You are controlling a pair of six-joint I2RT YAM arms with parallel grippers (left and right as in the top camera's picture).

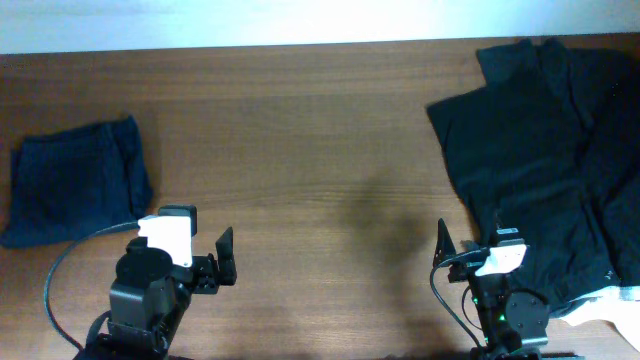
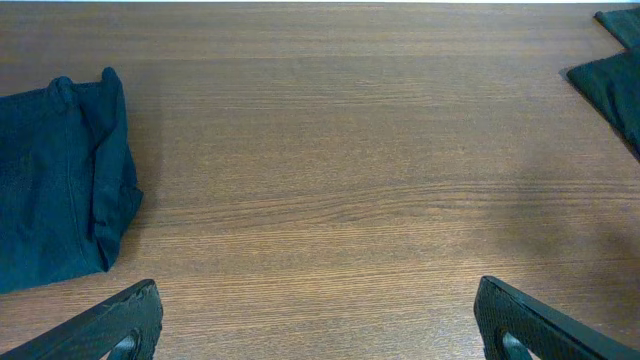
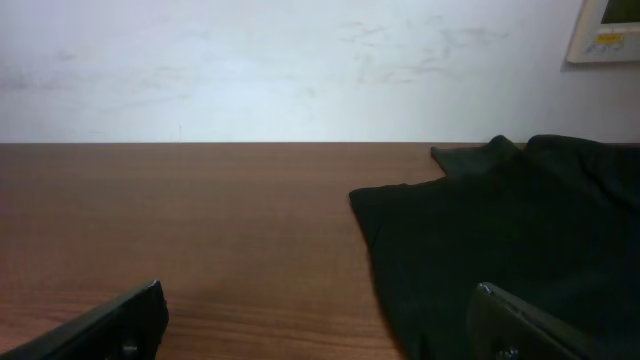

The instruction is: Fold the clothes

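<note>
- The navy-blue cotton shorts (image 1: pixel 75 180) lie at the far left of the brown wooden surface (image 1: pixel 320 150) as a compact squared packet. I judge this piece finished and parked at the edge to leave the middle free.
- The left claw (image 2: pixel 318 300) hangs well above bare wood, just right of the shorts and apart from them. Its two dark fingers are spread wide and hold nothing. With its camera looking out across the open middle, it seems placed ready to help with the next garment.
- The middle stretch of wood is bare, which makes it the likely place for spreading a garment flat.
- The right claw (image 3: pixel 318 300) is likewise spread wide and empty, at the near left edge of the black pile. From there a short reach forward would catch a hem. I cannot tell whether its right finger touches the cloth.
- The crumpled heap of larger black cotton garments (image 1: pixel 540 150) fills the right end, overlapping and unfolded, so most of the work remains here.
- A scrap of white material (image 1: pixel 610 305) shows under the heap's near corner. I cannot tell what it is.
</note>
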